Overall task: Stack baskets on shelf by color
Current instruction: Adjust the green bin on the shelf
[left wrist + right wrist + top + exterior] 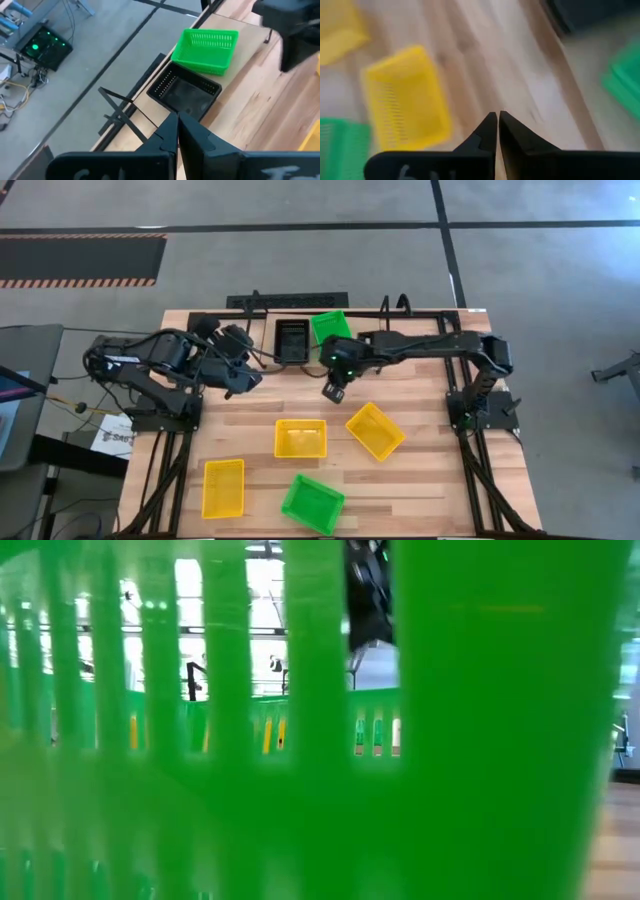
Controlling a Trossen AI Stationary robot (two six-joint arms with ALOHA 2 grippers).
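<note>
Looking straight down: low light-wood shelf plank in a black wire frame (400,320) runs along the far edge of the wooden tabletop (440,480). On the shelf, side by side and touching, a black perforated plastic basket (292,340) and a bright green perforated plastic basket (331,327); whether either is a stack of several cannot be told.

Loose on the table: yellow perforated basket at centre (301,438), a second yellow basket (375,431) tilted just to its right, a third yellow basket (223,488) near the front left, and a second green basket (313,503) at the front edge, right against the low camera, its slotted wall (300,740) filling that view.

Right gripper (334,390) hangs above bare table between the shelf and the centre yellow basket; its wrist view shows the fingers (487,131) pressed nearly together, holding nothing.

Left gripper (240,377) sits over the table's left side, near the shelf end, pointed toward the black basket; fingers (167,135) closed tip to tip, nothing held.
</note>
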